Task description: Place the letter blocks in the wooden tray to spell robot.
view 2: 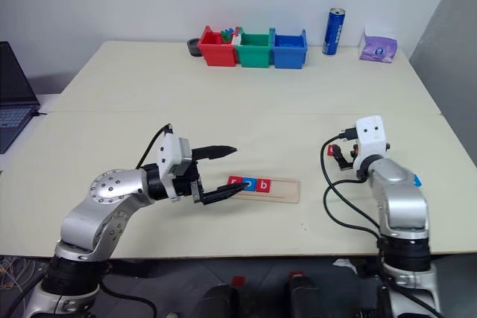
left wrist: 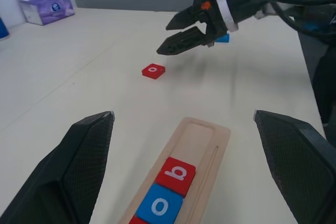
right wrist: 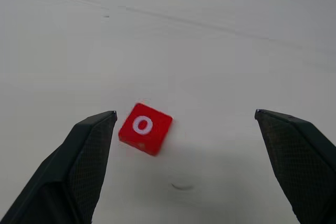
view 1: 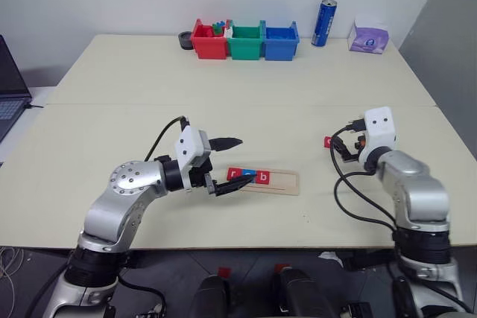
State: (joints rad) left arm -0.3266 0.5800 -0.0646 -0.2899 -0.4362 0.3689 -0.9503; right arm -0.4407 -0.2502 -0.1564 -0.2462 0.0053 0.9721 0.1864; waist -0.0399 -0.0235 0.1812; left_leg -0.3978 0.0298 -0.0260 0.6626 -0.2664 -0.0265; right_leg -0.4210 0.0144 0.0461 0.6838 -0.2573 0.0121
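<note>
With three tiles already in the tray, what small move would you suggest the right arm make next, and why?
Probably lower the right pincer around the red "o" tile and close on it. Its jaws stand open and empty with the tile lying flat on the table between them, nearer one finger. The wooden tray holds r, o, b at one end, so the next free slot needs this "o".
</note>
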